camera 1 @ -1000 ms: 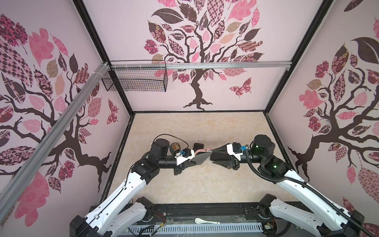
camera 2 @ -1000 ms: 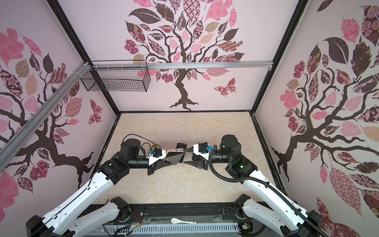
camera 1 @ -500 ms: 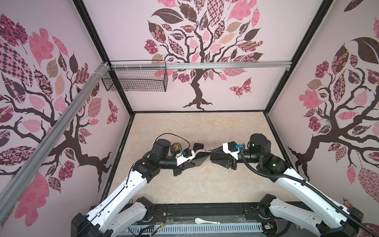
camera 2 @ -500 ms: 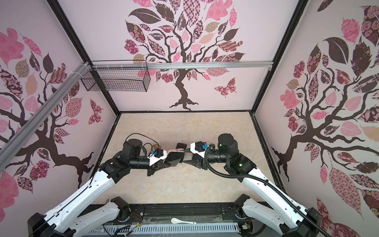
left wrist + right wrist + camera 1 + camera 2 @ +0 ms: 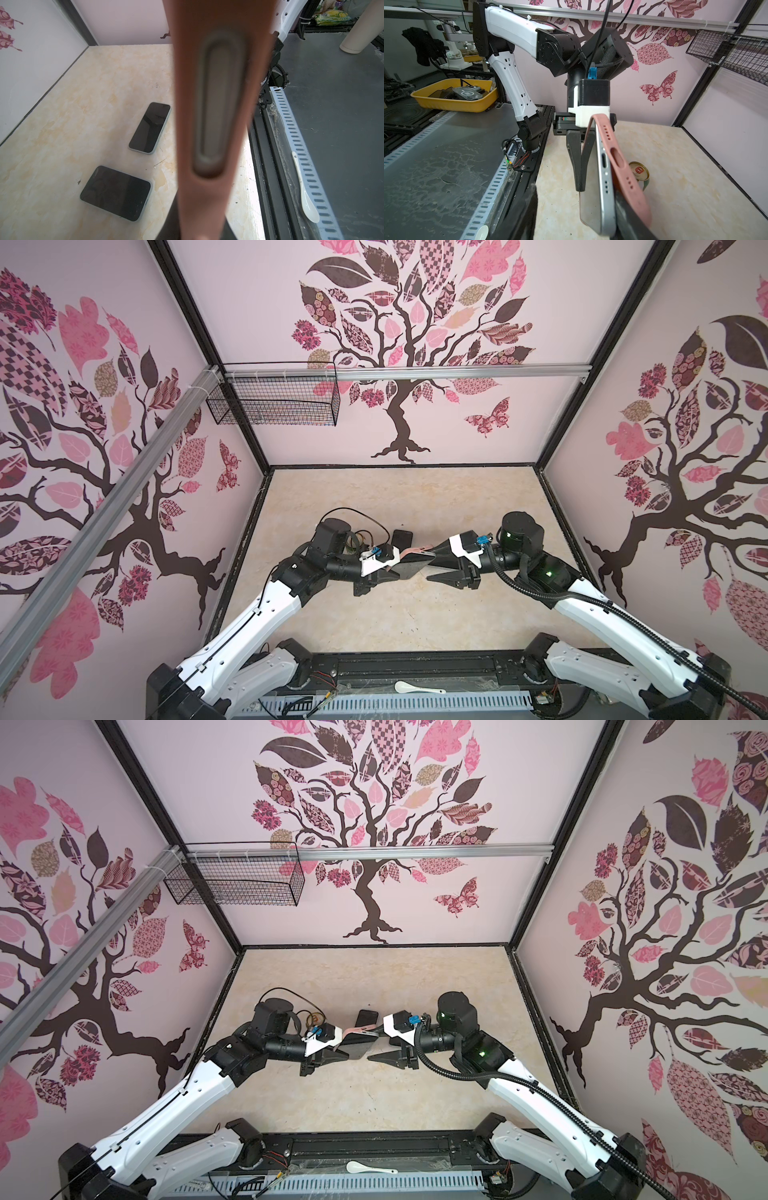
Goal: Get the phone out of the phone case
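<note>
Top view, lower middle of the frame: the right gripper [image 5: 431,568] holds its two black, wedge-shaped jaws spread apart and clamps nothing. The left gripper [image 5: 397,572] faces it tip to tip, clenched on the phone case [image 5: 417,549].

Right wrist view: one right finger [image 5: 630,216] is wedged between the phone [image 5: 601,187] and the peeled-back end of the case. That end bows away from the phone's back as a soft, matte pink band, pierced by an oval port slot and rows of small round holes. The phone stands on edge above the table, and the far end of the case still wraps it. Its frame is smooth, silvery metal with rounded corners, and its glass face is glossy.

Left wrist view: the case's edge fills the middle as a blurred pink strip with a long recessed oval.

Compared with a second earlier, both grippers and the phone keep almost the same place. The right arm's round black wrist motor [image 5: 521,531] sits slightly further left.

Surroundings:
- a marbled beige table [image 5: 395,497]
- a dark, glossy handset [image 5: 401,537] lying flat just above the grippers
- a gold-topped can [image 5: 639,171]
- a white spoon [image 5: 419,687] on the base rail at the bottom
- a black wire basket [image 5: 274,402] at upper left
</note>
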Robot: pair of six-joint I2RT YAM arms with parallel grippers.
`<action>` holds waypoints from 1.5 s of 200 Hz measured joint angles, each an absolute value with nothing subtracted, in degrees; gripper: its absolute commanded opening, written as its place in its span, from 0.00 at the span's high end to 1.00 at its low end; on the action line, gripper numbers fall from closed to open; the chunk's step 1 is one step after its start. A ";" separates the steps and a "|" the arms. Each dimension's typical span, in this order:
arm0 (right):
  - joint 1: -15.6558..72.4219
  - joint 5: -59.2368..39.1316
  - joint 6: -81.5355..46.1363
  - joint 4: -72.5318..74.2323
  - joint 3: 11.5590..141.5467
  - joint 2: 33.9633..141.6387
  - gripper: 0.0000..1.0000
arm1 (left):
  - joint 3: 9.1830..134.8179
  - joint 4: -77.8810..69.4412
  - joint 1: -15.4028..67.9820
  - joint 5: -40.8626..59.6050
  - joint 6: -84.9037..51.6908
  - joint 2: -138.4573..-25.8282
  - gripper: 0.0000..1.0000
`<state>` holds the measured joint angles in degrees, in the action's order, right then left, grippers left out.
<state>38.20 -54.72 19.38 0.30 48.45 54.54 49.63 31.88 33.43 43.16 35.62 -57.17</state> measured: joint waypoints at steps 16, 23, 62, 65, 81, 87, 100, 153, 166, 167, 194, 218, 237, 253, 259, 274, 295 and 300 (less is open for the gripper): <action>38.17 -55.11 18.59 1.54 47.99 54.48 0.48 | 49.60 31.55 33.45 43.33 34.96 -57.04 1.00; 38.17 -55.18 17.89 2.76 47.64 54.37 0.49 | 49.54 30.89 33.50 43.40 34.30 -56.80 1.00; 38.24 -55.11 11.46 14.26 44.88 53.15 0.55 | 48.95 24.77 34.20 45.82 28.38 -55.61 1.00; 38.30 -55.07 11.09 14.81 44.82 53.19 0.55 | 48.95 24.36 34.20 46.13 27.86 -55.66 1.00; 38.96 -54.04 9.87 17.61 44.56 53.49 0.56 | 48.95 22.31 34.20 47.44 25.50 -55.70 1.00; 39.22 -53.67 9.54 18.35 44.56 53.63 0.56 | 48.95 21.65 34.24 47.81 24.75 -55.70 1.00; 39.81 -52.62 8.97 19.94 44.53 54.04 0.57 | 48.82 19.59 34.35 48.40 22.85 -55.59 1.00; 40.88 -49.93 5.17 28.69 41.95 55.90 0.61 | 45.84 11.94 34.98 48.56 14.59 -53.76 1.00; 40.99 -49.43 3.77 31.11 41.21 56.29 0.61 | 44.60 9.61 35.07 48.23 12.34 -53.15 1.00; 41.01 -49.39 3.66 31.38 41.15 56.34 0.61 | 44.47 9.32 35.07 48.23 12.10 -53.08 1.00; 41.32 -48.53 -0.16 37.32 39.75 57.41 0.62 | 42.92 5.10 35.40 47.92 8.29 -52.64 1.00; 41.71 -47.57 -3.46 42.44 39.44 58.67 0.62 | 41.85 0.54 35.70 47.59 5.06 -52.47 1.00; 42.33 -46.59 -5.13 45.39 39.44 59.66 0.64 | 41.21 -2.07 35.88 47.44 3.16 -52.23 1.00; 42.48 -46.02 -6.04 47.29 39.44 60.10 0.66 | 41.19 -3.46 36.01 47.33 2.04 -52.21 1.00; 42.54 -45.91 -6.31 47.86 39.46 60.18 0.67 | 41.19 -3.88 36.05 47.31 1.74 -52.21 1.00; 42.63 -45.65 -6.96 48.69 39.46 60.29 0.69 | 41.19 -4.29 36.18 47.20 1.37 -51.96 1.00; 42.68 -45.54 -7.53 49.17 39.46 60.36 0.73 | 41.12 -4.43 36.34 46.98 1.02 -51.59 1.00; 42.68 -45.50 -7.51 49.19 39.46 60.36 0.74 | 41.12 -4.43 36.38 46.94 0.95 -51.55 1.00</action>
